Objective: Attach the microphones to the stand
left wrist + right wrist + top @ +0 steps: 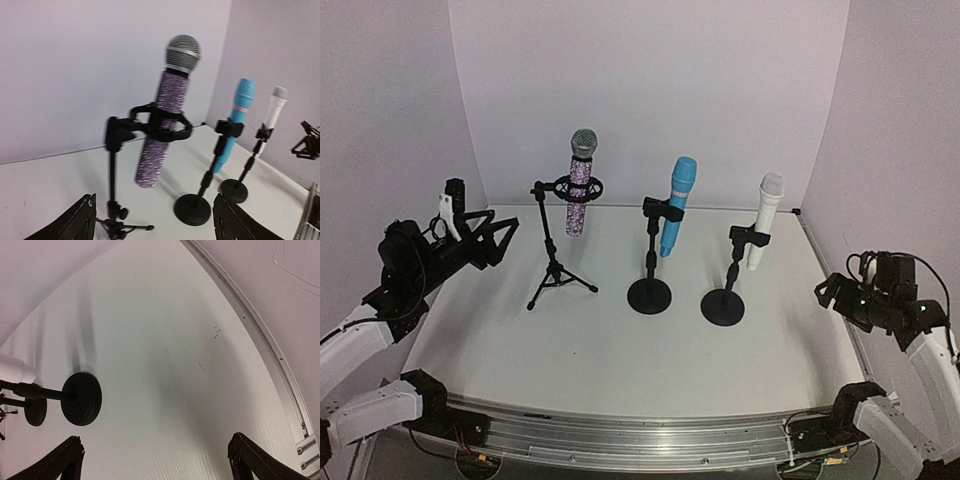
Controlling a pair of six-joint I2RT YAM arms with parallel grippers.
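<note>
All the microphones are clipped upright into stands. The glittery purple microphone [581, 185] [165, 125] hangs in the ring clip of a black tripod stand [552, 255]. A light blue microphone [677, 205] [235, 120] sits on the middle round-base stand [649, 295]. On the right round-base stand [723, 305] is the white microphone [765, 220] [272, 112] [15, 371]. My left gripper [495, 240] [154, 210] is open and empty, left of the tripod and facing it. My right gripper [830, 292] [155, 450] is open over bare table at the right.
White walls close in the back and both sides of the white table [620, 350]. A metal rail [260, 340] runs along the table's right edge, near my right gripper. The round base [81, 398] of the white microphone's stand lies left of my right gripper.
</note>
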